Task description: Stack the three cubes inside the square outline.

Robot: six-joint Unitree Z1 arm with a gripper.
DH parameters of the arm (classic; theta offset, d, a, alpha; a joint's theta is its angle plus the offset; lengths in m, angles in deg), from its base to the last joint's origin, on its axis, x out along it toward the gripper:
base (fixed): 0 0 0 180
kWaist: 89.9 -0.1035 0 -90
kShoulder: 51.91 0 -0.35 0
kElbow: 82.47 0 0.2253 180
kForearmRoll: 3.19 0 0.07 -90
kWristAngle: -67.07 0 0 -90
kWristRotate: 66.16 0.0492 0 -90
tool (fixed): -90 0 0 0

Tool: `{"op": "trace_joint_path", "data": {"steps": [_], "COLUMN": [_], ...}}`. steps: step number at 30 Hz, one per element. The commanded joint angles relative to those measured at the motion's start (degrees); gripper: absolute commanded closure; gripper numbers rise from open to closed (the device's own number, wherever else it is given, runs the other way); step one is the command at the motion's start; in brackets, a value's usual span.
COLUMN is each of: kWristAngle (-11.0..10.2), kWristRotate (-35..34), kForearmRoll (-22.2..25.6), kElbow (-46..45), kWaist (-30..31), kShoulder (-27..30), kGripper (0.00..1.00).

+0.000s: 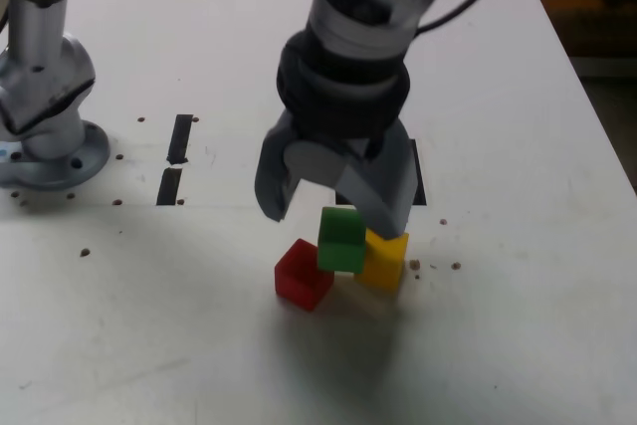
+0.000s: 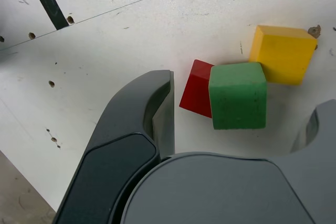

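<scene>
**Inspector:** Start with the blocks.

**Assistant:** Three matte, solid-coloured cubes of equal size sit clustered on the white table (image 1: 518, 345). The green cube (image 1: 340, 240) rides highest, tilted, propped across the red cube (image 1: 304, 274) and the yellow cube (image 1: 384, 259); in the wrist view it overlaps the red one and touches the yellow one's corner. Red lies to the exterior view's left, yellow to its right.

**Inspector:** And the square outline?

**Assistant:** Only a black strip (image 1: 419, 174) shows behind the arm, beyond the cubes; whether it is the frame's edge, I cannot tell. None of the cubes is on it.

**Inspector:** Tool condition?

**Assistant:** The gripper (image 1: 333, 208) hangs just above the cluster, its smooth grey moulded jaws spread apart and pinching nothing. One jaw stands near the yellow cube; contact cannot be confirmed.

**Inspector:** Surroundings?

**Assistant:** Two short black bars (image 1: 175, 158) lie at the exterior view's left, beside a round metal base (image 1: 60, 151). Small dark holes dot the scuffed tabletop.
</scene>
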Motion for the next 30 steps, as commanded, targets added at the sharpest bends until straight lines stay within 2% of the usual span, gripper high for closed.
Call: {"op": "trace_joint_path", "data": {"steps": [1,8,17,25,30], "kWristAngle": [0.1,-0.3,0.9,0.8,1.7], "kWristRotate": [-0.2,-0.2,0.1,0.2,0.2], "kForearmRoll": [0.1,0.1,-0.3,-1.2,-1.7], "kElbow": [0.6,1.5,1.7,1.9,1.1], "kWaist": [0.3,0.5,0.5,0.5,0.5], "kShoulder": [-0.8,-2.8,-4.1,-4.5,-4.3], "kGripper": [0.16,0.26,0.29,0.46,0.63]}}
